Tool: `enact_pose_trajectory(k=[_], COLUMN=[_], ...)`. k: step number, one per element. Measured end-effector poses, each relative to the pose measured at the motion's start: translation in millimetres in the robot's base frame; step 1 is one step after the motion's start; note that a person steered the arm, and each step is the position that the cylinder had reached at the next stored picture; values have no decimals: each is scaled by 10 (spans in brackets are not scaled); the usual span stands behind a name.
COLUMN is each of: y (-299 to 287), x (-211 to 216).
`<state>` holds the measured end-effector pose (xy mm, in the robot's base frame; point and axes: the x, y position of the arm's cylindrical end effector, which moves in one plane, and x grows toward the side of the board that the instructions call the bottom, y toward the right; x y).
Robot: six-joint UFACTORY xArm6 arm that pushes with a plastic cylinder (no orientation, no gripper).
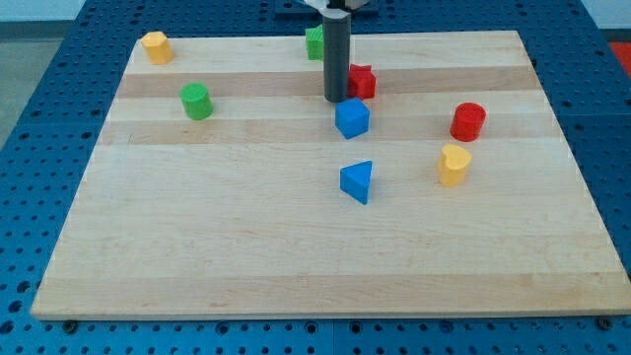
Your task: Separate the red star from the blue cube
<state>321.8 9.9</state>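
Observation:
The red star (pixel 364 81) lies on the wooden board near the top middle of the view. The blue cube (pixel 352 118) sits just below it, touching it. My tip (pixel 335 100) stands on the board right at the red star's left side and just above the blue cube's upper left corner. The dark rod hides part of the star's left edge.
A green block (pixel 315 42) sits behind the rod at the top. A blue triangle (pixel 358 181) lies below the cube. A red cylinder (pixel 468 121) and yellow heart (pixel 455 164) are at the right. A green cylinder (pixel 196 101) and yellow block (pixel 156 46) are at the left.

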Motion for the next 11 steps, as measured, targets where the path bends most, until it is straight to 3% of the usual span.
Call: enact_pose_trajectory(k=[7, 10, 11], y=[151, 706, 771], x=[-89, 142, 47])
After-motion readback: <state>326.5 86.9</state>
